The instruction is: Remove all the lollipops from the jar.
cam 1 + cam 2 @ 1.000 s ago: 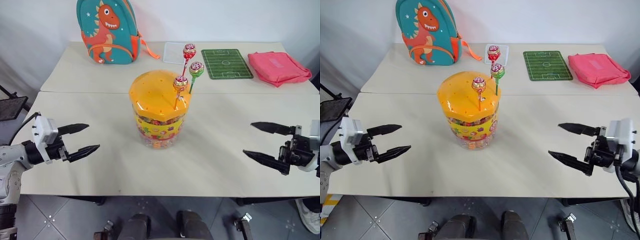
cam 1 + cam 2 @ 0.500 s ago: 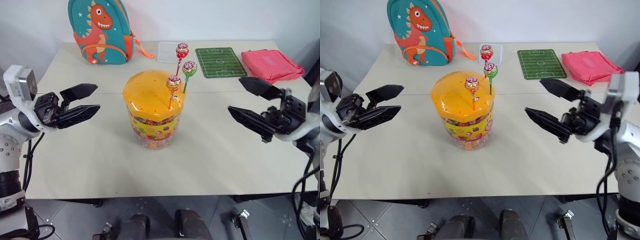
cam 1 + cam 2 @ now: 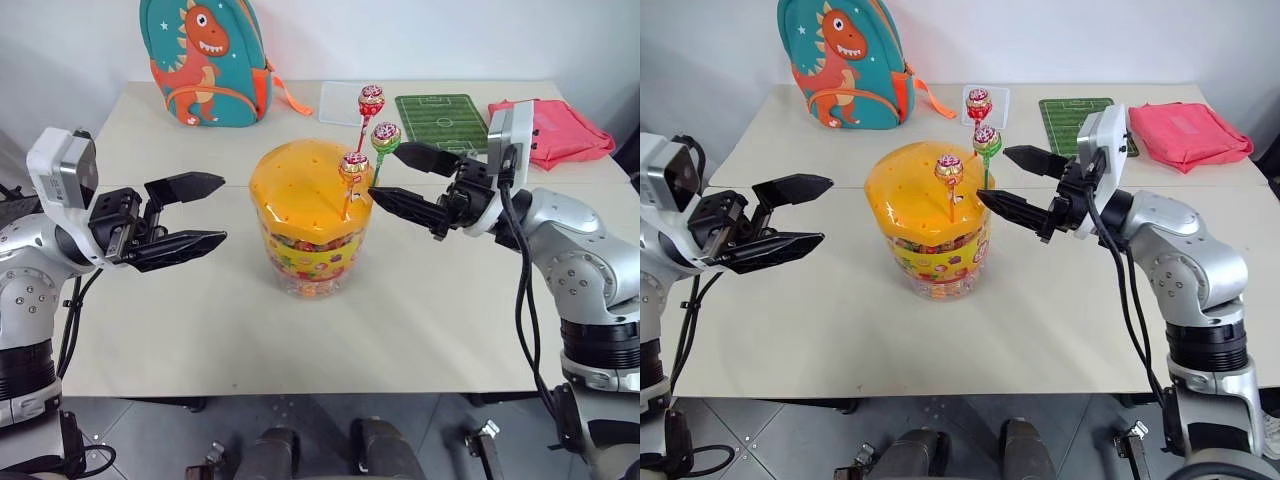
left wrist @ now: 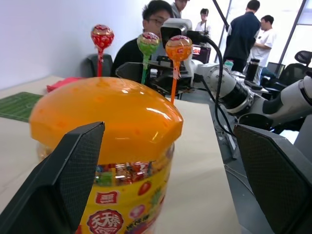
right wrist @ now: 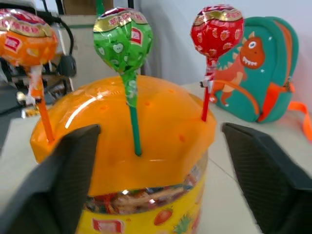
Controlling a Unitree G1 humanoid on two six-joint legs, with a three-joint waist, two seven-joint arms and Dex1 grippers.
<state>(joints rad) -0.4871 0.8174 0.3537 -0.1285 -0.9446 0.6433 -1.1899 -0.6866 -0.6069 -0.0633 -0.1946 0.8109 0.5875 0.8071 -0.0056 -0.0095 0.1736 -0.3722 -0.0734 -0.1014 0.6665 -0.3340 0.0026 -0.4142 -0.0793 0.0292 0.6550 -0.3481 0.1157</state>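
Three lollipops stand upright in the holes of the jar's (image 3: 312, 235) domed orange lid, all on the side nearest my right arm: the orange-stick lollipop (image 3: 354, 168) closest to me, the green-stick lollipop (image 3: 385, 137) just behind it, and the red-stick lollipop (image 3: 371, 100) farthest back. The jar itself sits in the middle of the near table (image 3: 200, 330), with colourful sweets showing through its clear wall.

My right gripper (image 3: 398, 178) hangs level just beside the lollipops, its two black fingers spread wide and holding nothing, the tips close to the green stick but not touching it. My left gripper (image 3: 218, 210) hovers on the other side of the jar, a little apart from the lid, its fingers also parted and empty.

Across the far table lie a dinosaur backpack (image 3: 205, 60), a clear tray (image 3: 340, 100), a green football-pitch mat (image 3: 440, 108) and a pink bag (image 3: 560, 130).
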